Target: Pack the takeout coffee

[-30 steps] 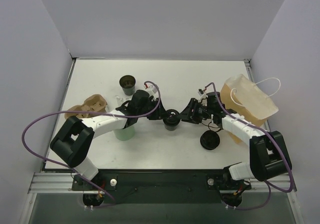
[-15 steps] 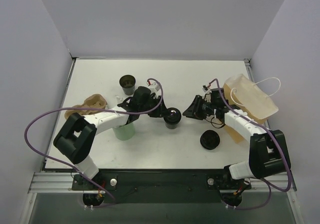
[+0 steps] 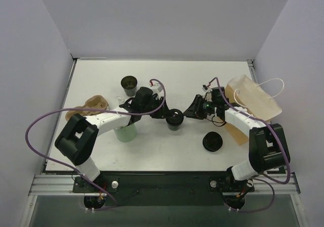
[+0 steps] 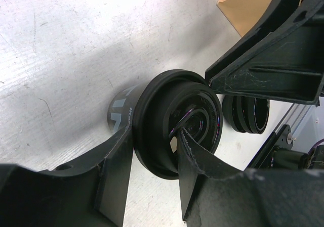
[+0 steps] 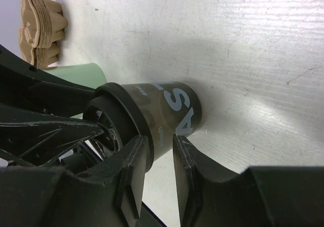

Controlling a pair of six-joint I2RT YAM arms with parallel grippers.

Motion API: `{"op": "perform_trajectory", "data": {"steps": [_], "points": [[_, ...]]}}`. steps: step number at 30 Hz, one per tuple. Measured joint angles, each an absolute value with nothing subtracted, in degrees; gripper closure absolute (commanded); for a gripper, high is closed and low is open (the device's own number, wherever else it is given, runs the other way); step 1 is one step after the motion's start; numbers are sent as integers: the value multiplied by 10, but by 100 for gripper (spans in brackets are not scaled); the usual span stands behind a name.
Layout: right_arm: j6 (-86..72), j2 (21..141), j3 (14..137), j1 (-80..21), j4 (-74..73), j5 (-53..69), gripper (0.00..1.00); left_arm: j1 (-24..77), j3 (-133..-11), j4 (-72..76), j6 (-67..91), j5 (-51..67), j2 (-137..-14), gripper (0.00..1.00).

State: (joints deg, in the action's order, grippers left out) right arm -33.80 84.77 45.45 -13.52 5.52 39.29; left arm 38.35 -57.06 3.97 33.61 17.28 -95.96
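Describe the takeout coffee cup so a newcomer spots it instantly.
Go to the middle of the white table. The takeout coffee cup stands there, with the left claw across its rim. It is small, round, see-through grey-brown with pale letters and a black lid: shorter than the green cup, unlike the brown-lined black cup farther back and the flat lid.

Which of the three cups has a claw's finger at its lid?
The short see-through cup in the middle, with a black lid, unlike the tall green cup and the brown-lined black cup.
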Motion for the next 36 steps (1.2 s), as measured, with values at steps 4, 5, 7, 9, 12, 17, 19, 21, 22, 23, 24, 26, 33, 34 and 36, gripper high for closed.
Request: {"op": "perform_trajectory", "data": {"steps": [4,5,7,9,12,17,19,21,22,23,24,26,33,34,36], "points": [[-346,864,455,-133,76,415,73,382,-571,41,336,175,-961,55],[-347,867,455,-133,80,419,73,382,-571,41,336,175,-961,55],[-352,870,455,-132,88,423,73,382,-571,42,337,175,-961,55],[-356,870,455,-132,93,423,73,382,-571,43,336,176,-961,55],[-360,870,455,-132,97,422,72,382,-571,43,336,176,-962,55],[-360,870,455,-132,96,417,73,382,-571,45,336,177,-963,55],[-361,870,457,-132,96,413,73,382,-571,46,333,179,-964,55],[-362,870,459,-132,96,409,73,381,-574,46,326,185,-967,55],[-362,870,460,-132,96,406,73,381,-577,46,322,187,-970,54],[-362,869,460,-132,96,402,72,380,-583,43,317,192,-974,54],[-362,867,461,-132,95,396,70,380,-590,39,309,195,-978,54],[-362,860,461,-132,91,383,69,379,-601,33,296,202,-985,54],[-360,816,461,-132,76,332,66,371,-620,13,257,232,-997,54],[-360,811,461,-132,75,328,67,370,-623,11,251,238,-999,54],[-360,805,461,-132,76,324,69,368,-628,7,241,248,-1002,54]]}}
